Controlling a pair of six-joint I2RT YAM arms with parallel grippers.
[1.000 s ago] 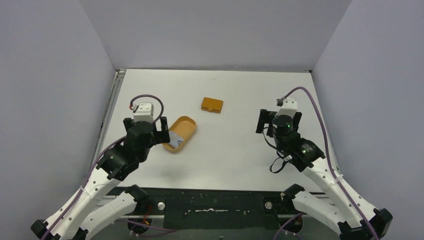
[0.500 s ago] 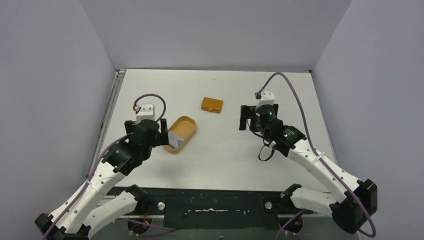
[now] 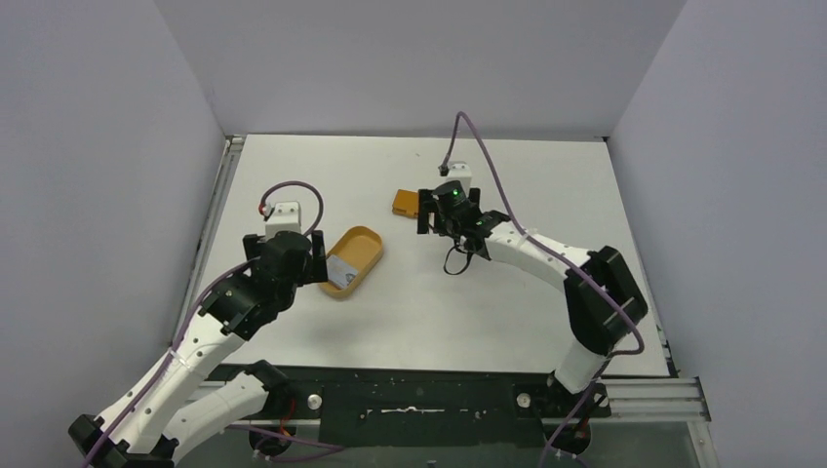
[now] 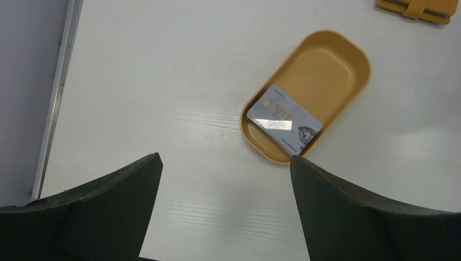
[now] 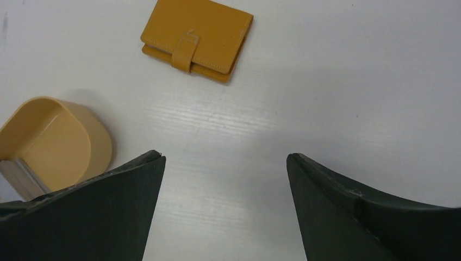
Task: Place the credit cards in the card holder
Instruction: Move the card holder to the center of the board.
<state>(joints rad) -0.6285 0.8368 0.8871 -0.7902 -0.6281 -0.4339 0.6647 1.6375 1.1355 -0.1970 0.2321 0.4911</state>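
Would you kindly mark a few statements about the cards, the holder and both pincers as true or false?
1. A silvery credit card lies inside the orange tray. True.
2. The card holder lies open. False: it is folded shut, strap across its edge.
3. The left pincer holds a card. False: it is open and empty.
4. The right pincer is open, not touching the card holder. True.

- card holder [image 4: 416, 8]: cut off by the top edge, left wrist view.
- tray [image 5: 51, 144]: cut off by the left edge, right wrist view.
- credit cards [image 4: 284, 124]: number in stack indeterminable.
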